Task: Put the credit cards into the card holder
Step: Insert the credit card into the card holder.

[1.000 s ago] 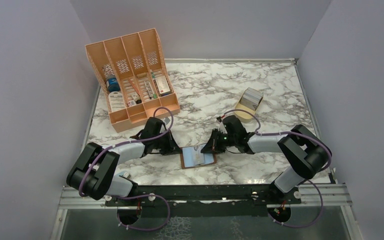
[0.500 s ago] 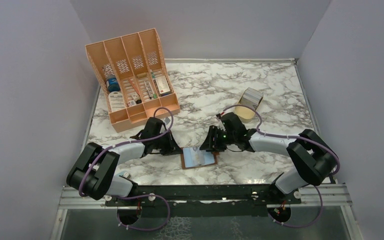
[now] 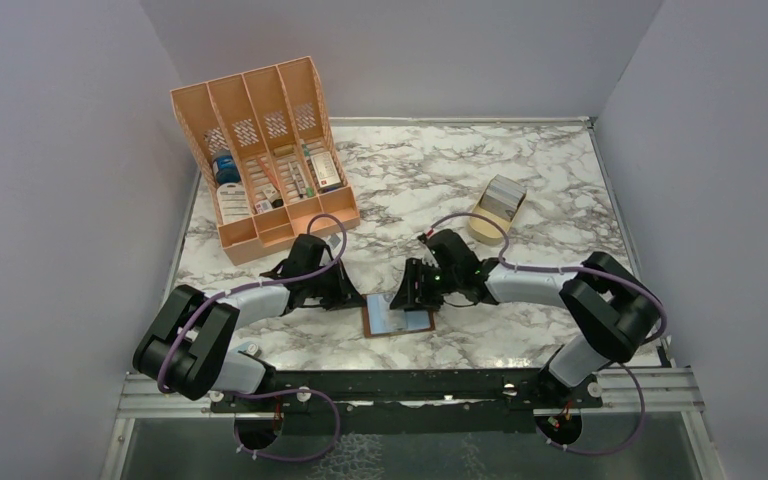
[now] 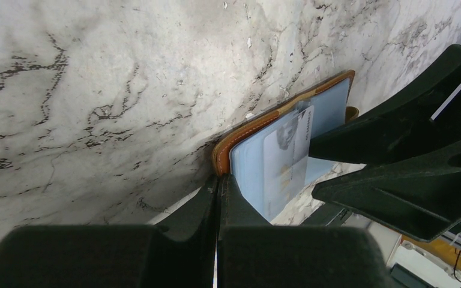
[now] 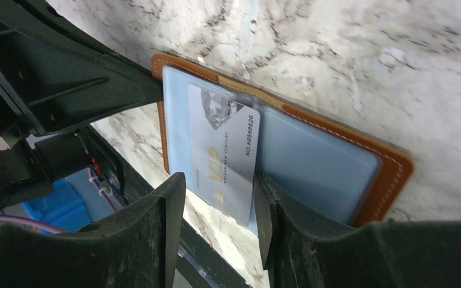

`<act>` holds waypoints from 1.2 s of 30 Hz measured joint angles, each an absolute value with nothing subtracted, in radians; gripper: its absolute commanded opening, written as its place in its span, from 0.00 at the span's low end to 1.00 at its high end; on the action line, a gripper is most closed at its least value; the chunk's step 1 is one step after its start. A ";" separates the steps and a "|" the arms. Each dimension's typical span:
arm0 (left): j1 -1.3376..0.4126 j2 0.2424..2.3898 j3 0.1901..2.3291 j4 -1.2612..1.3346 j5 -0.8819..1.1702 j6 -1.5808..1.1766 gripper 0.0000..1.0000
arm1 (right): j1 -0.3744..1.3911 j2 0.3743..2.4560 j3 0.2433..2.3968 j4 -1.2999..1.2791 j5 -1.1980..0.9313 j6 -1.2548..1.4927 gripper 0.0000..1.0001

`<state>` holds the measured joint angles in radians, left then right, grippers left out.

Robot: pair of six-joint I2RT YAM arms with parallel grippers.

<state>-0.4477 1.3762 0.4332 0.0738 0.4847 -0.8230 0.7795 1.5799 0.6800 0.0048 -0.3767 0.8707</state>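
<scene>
The brown card holder (image 3: 397,320) lies open on the marble, its bluish sleeves (image 5: 312,162) facing up. One pale grey credit card (image 5: 225,150) sits partly inside a sleeve, its outer end sticking out. My right gripper (image 5: 216,204) is open and straddles that outer end without clamping it; in the top view it (image 3: 407,296) is at the holder's upper edge. My left gripper (image 4: 218,186) is shut, its tips against the holder's orange-stitched corner (image 4: 222,153). More credit cards (image 3: 505,190) stand stacked at the back right.
A tan wooden stand (image 3: 490,222) carries the stacked cards at the back right. A big orange slotted organiser (image 3: 260,160) with small boxes and bottles fills the back left. The black mounting rail (image 3: 410,385) runs along the table's near edge, just below the holder.
My right gripper went from shut to open, letting go of the card in the sleeve, and its arm slid a little left over the holder. The left arm stayed still.
</scene>
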 measured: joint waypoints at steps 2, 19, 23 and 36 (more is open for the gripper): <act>-0.448 1.376 0.433 0.075 0.485 -0.825 0.00 | 0.789 1.601 0.698 0.012 -0.381 0.871 0.46; -0.448 1.377 0.430 0.083 0.485 -0.832 0.00 | 0.833 1.676 0.774 -0.005 -0.383 0.844 0.39; -0.448 1.377 0.430 0.083 0.486 -0.831 0.00 | 0.838 1.659 0.810 -0.073 -0.361 0.793 0.43; -0.452 1.376 0.457 0.065 0.505 -0.795 0.00 | 0.838 1.579 0.986 -0.268 -0.215 0.608 0.45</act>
<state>-0.4522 1.3762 0.4568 0.0647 0.5049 -0.7952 0.8375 1.5787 0.9859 -0.2680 -0.2146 0.6083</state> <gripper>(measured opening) 0.011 0.447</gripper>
